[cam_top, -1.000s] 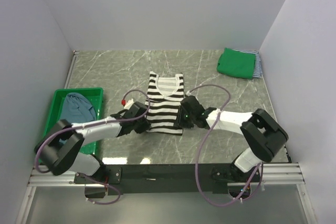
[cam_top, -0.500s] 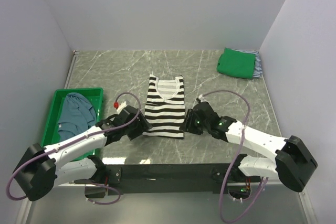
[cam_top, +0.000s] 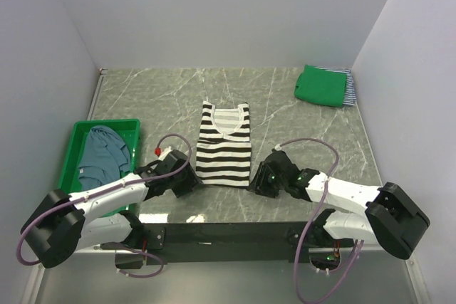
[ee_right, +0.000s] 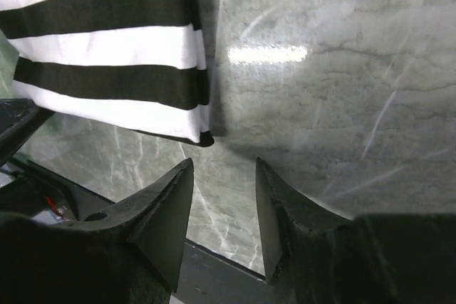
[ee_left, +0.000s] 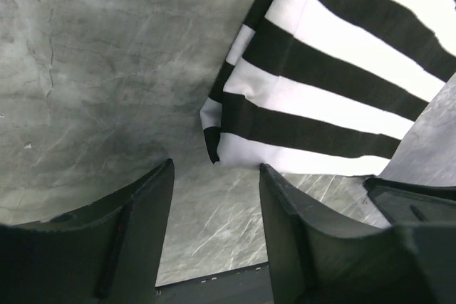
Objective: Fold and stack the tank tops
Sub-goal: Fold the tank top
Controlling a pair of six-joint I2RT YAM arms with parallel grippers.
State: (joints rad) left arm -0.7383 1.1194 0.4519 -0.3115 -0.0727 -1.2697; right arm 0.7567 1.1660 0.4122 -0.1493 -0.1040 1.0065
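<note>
Soft matt cloth striped top (cam_top: 224, 149), glossy marbled table (cam_top: 299, 133), plastic bin (cam_top: 114, 123)

The right hand (ee_right: 223, 172) is holding its fingers apart over the grey marbled surface (ee_right: 342, 90), gripping nothing. The black-white striped tank top (ee_right: 100, 55) is lying flat, its corner just ahead of one fingertip.
</note>
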